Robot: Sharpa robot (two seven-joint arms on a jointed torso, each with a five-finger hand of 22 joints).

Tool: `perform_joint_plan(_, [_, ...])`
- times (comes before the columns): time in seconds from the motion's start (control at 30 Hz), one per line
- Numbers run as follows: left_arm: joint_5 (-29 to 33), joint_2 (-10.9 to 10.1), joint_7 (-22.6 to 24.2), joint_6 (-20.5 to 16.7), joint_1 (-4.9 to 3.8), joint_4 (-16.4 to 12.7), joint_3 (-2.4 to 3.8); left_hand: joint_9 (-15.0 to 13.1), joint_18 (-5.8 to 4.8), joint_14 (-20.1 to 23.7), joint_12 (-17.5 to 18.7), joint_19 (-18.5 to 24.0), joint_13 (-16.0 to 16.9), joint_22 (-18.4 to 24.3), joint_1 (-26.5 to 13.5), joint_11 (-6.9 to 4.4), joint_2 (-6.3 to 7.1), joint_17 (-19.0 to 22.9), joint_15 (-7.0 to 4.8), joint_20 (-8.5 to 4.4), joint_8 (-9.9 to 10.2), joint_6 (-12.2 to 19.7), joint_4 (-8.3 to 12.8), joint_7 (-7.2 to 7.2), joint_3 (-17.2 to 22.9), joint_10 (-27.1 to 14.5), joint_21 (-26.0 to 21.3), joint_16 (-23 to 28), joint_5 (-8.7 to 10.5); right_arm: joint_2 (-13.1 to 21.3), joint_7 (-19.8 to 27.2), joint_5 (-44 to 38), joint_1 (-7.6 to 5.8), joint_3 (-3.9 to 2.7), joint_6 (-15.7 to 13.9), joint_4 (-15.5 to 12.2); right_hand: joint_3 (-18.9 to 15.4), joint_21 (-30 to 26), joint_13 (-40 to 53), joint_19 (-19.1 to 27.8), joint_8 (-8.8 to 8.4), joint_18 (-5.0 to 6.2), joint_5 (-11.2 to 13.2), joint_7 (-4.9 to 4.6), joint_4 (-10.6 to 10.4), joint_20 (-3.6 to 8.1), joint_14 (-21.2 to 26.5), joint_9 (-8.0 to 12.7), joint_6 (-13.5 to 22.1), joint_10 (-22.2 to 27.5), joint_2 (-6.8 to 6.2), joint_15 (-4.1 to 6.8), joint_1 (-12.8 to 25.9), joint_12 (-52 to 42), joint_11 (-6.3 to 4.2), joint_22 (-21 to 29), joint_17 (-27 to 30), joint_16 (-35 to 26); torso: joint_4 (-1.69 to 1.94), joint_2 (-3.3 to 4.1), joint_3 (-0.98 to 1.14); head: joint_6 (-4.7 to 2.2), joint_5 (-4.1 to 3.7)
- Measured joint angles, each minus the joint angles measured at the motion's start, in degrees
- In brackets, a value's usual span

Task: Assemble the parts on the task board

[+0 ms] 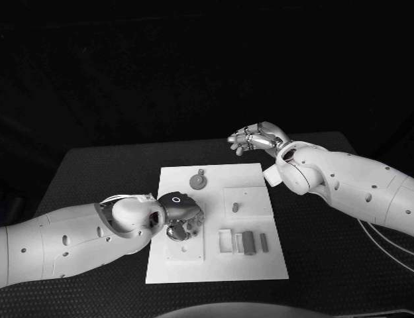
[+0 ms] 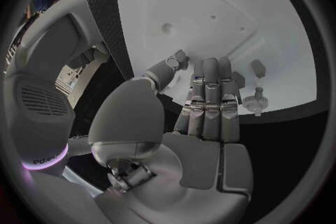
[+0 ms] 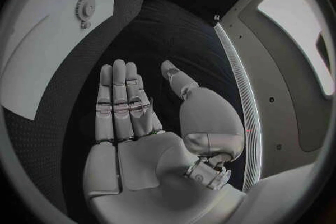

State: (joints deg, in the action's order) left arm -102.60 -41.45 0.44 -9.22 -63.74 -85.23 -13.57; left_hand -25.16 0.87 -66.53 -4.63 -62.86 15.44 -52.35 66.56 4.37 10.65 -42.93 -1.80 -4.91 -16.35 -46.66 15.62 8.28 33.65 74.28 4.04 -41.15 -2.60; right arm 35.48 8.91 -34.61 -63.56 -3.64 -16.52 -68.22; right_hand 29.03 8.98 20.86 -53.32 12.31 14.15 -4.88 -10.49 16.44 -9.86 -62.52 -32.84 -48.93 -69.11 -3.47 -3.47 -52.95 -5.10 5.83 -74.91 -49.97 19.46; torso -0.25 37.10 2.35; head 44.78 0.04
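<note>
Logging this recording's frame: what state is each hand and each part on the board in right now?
left hand: over the task board, holding nothing visible.
right hand: past the board's far edge, fingers straight, empty.
gear part: lying flat on the board, untouched.
small peg: standing upright in the raised plate on the board.
bar parts: lying side by side, unassembled.

The task board lies mid-table. A gear-shaped part sits near its far edge. A row of parts lies toward its near right corner.
</note>
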Motion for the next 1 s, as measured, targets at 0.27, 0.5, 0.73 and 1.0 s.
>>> perform_joint_plan(0.27, [5.58,-4.04,0.73,-3.53,0.02,-0.94,3.71,-0.86,0.00,2.68,0.66,2.48,0.17,0.55,0.07,1.36,0.52,0.16,1.62,1.24,-1.83,-2.39,-1.02,1.14,0.56,-4.22,-0.26,1.81,0.00,1.45,-0.76,-6.40,0.00,0.00,2.54,0.52,0.24,-0.56,-0.35,0.20,0.00,0.00,0.00,0.00,0.24,-0.19,0.22,0.12,0.00,0.22,0.05,-0.22,-2.71,0.00,0.22,0.00,0.00,-0.21,0.00,-0.07,0.03,-0.72,-0.41])
perform_joint_plan(0.5, [25.23,-7.85,3.88,-6.14,-1.95,2.18,6.49,-0.88,-0.01,3.33,0.73,3.42,0.01,0.86,-0.06,2.22,0.38,0.26,2.26,1.72,-1.91,-2.66,-1.84,1.85,0.22,-6.38,-0.26,2.26,0.00,3.62,-1.40,-20.14,-0.01,0.04,6.03,-1.97,0.40,-0.50,-0.37,-0.24,1.02,0.00,0.00,0.55,0.40,0.19,-0.15,0.10,-1.38,-0.13,-0.47,0.14,-6.34,-0.08,-0.13,0.00,-0.20,-0.14,0.13,-0.10,0.15,-1.15,-0.53])
perform_joint_plan(0.73, [51.52,-9.55,8.58,-5.18,-3.22,6.78,6.90,-0.59,-0.01,8.96,0.89,10.01,-1.25,4.03,-4.69,4.32,-0.93,2.39,4.81,4.24,-1.65,-1.30,-3.17,2.74,-2.87,-11.69,-0.26,7.50,-0.24,5.90,-1.71,-37.97,-0.06,1.01,7.37,-7.55,0.10,-0.08,-0.17,-1.26,1.20,0.00,0.00,0.75,0.48,0.64,-1.04,0.00,-2.00,-1.04,-1.91,0.60,-8.55,-0.62,-0.61,0.00,-0.59,0.39,0.11,-0.05,0.24,-1.41,-0.52])
perform_joint_plan(1.0, [74.20,-9.88,11.15,-3.10,-3.20,10.31,6.84,-0.45,0.00,13.53,0.89,16.29,-2.80,8.30,-7.62,5.45,-2.66,5.44,8.15,7.05,-1.57,-0.10,-1.82,3.17,-5.14,-14.81,-0.26,13.70,-0.23,7.54,-3.58,-55.46,0.05,4.49,8.30,-12.75,-0.64,0.12,-1.10,-1.46,0.47,0.01,-0.05,1.05,0.15,0.43,-1.22,0.82,-0.93,1.23,-4.93,0.77,-8.04,0.70,0.76,0.00,-0.58,0.39,0.07,-0.03,0.24,-1.47,0.01])
